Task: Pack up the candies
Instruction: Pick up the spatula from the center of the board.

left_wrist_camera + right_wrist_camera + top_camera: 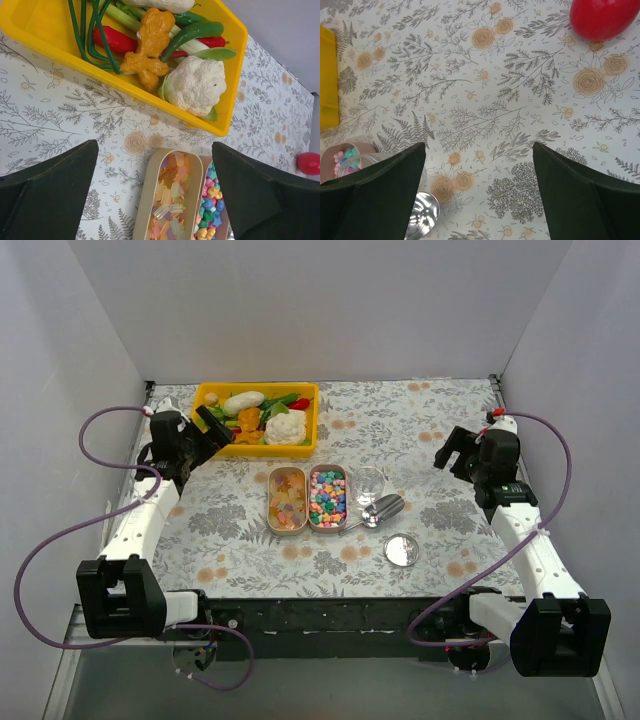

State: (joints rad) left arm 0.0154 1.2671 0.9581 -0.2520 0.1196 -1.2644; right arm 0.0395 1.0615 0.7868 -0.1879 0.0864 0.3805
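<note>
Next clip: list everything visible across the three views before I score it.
pastel bead-sized candies: many; pink, blue, green, yellow; in the right tin
translucent candies: many; yellow-orange; in the left tin
oval beige tins: two; side by side at table centre
metal scoop: one; silver; just right of the tins
clear round container: one; transparent; behind the scoop
round lid: one; silvery; near front, right of centre
yellow plastic tray: one; back left
toy vegetables: several; white, green, red, orange; in the tray
red ball: one; on the cloth, right side
floral tablecloth: one; white with grey-orange print
left gripper: black; open, near the tray
right gripper: black; open, over bare cloth
</note>
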